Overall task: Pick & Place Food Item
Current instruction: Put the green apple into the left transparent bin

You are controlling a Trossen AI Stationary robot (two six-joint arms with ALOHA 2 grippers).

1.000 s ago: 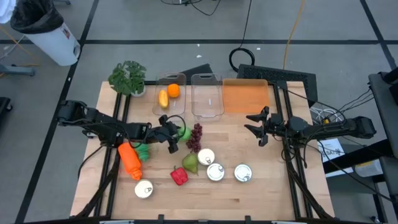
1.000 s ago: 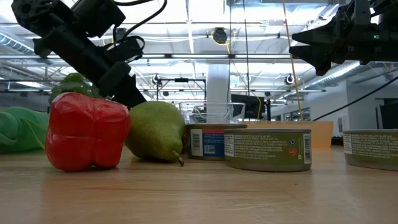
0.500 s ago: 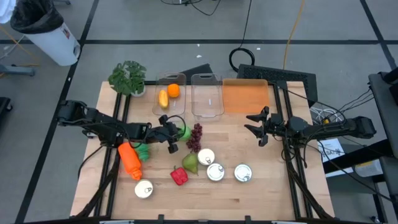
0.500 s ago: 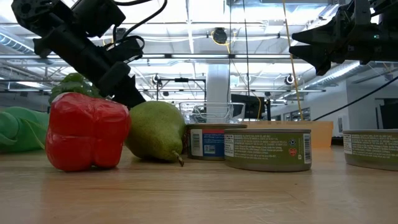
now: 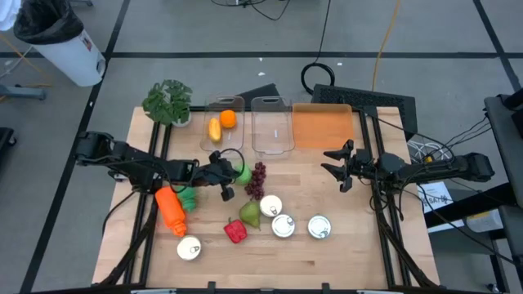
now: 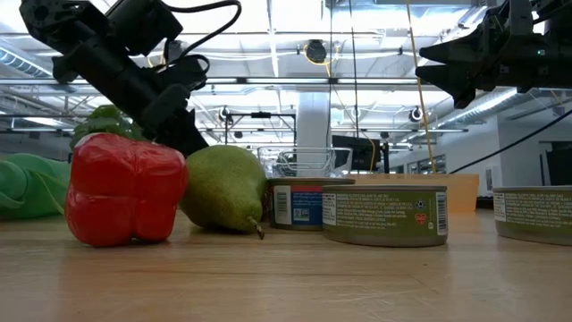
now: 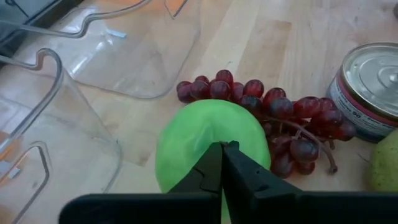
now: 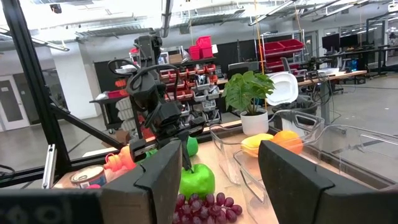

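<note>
So the wooden table (image 5: 343, 245) is basically laid out as a sorting job: loose food in the middle, and along the far edge two clear plastic containers plus an orange tray (image 5: 322, 126), presumably there as drop-off spots. The left container (image 5: 222, 122) already has an orange and something yellow in it, the middle container (image 5: 272, 124) looks bare, so my guess is the fruit goes in those. A potted plant (image 5: 168, 101) sits at the far left corner, out of the way. The left arm reaches in low from the left side, and the left gripper (image 7: 222, 163) has its fingers pinched together right on top of the green apple (image 7: 211, 140), at what I'd bet is the stem, since the tips meet with no gap over the fruit's crown. That makes sense, the apple's body is probably too fat and slick to span. The apple sits on the table just beside the red grapes (image 5: 257, 179), between them and the orange bottle (image 5: 171, 210), not lifted as far as I can tell. The right gripper (image 5: 341, 164) hangs parked over the right side with its fingers apart, holding nothing, well clear of the action. Nearer the front: a pear (image 6: 222, 188) touching a red pepper (image 6: 125, 190), and several tins (image 6: 384, 215) that look like clutter to steer around.
</note>
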